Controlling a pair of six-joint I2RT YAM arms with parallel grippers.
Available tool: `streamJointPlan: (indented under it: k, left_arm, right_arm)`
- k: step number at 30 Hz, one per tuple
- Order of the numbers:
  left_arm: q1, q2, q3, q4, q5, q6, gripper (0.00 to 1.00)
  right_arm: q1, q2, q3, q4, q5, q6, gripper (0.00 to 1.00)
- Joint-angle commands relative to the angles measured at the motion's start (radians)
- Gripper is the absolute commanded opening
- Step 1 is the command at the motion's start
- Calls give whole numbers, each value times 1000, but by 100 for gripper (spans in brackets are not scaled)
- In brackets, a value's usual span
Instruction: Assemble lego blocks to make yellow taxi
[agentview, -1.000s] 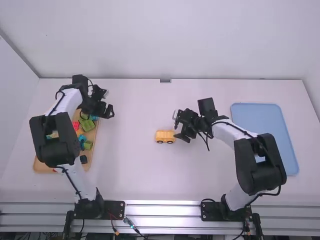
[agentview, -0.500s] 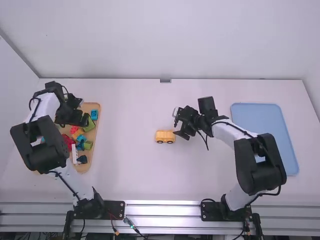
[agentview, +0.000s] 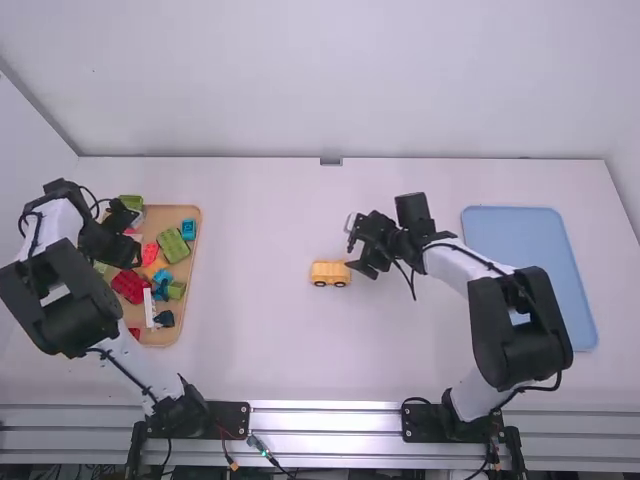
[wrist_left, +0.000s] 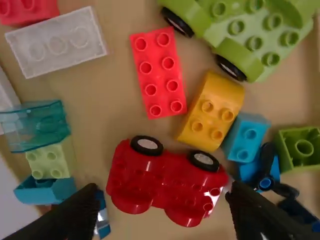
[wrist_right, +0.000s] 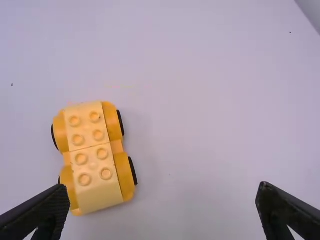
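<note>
Both left gripper (agentview: 132, 252), over left edge of wooden tray (agentview: 194, 262), and right gripper (agentview: 356, 252), near yellow car base (agentview: 330, 272) well inside edges of worktop (agentview: 265, 220), spread wide, empty.

Records orange-yellow on the toy car (wrist_right: 114, 120), with paler yellow on the blocks (wrist_right: 91, 137) along its top and black on its wheels (wrist_right: 132, 171). Finds glossy dark red on the second car (wrist_left: 165, 180), with black tyres (wrist_left: 157, 141) ringing white hubs (wrist_left: 147, 144). Logs lime green on the third car (wrist_left: 242, 55). Lists bright coral red, unpatterned, on the long brick (wrist_left: 159, 75); plain white on the wide brick (wrist_left: 57, 42); warm yellow on the curved brick (wrist_left: 210, 110); light blue on the brick beside it (wrist_left: 245, 137). Notes see-through teal on the clear brick (wrist_left: 35, 125), pale green on the square brick (wrist_left: 50, 157). Reads tan on the block tray (agentview: 193, 272), plain light blue on the other tray (agentview: 530, 245), white on the table (agentview: 270, 350).
</note>
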Motion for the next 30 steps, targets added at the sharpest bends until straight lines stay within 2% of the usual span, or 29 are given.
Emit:
streamJointPlan:
  k: [1, 5, 16, 22, 30]
  left_arm:
    - [-6, -29, 9, -5, 63, 118, 65]
    - [-6, -29, -38, 35, 80, 165, 60]
    - [-6, -29, -213, 217, 77, 214, 56]
    - [-6, -29, -263, 276, 84, 215, 54]
    - [-6, -29, -296, 312, 128, 225, 46]
  right_arm:
    - [5, -24, 3, -1, -4, 10, 99]
    - [11, -24, 3, -3, -4, 10, 99]
    - [6, -24, 3, -2, -8, 10, 99]
    - [6, -24, 3, -4, -11, 10, 99]
    - [6, -24, 3, -4, -11, 10, 99]
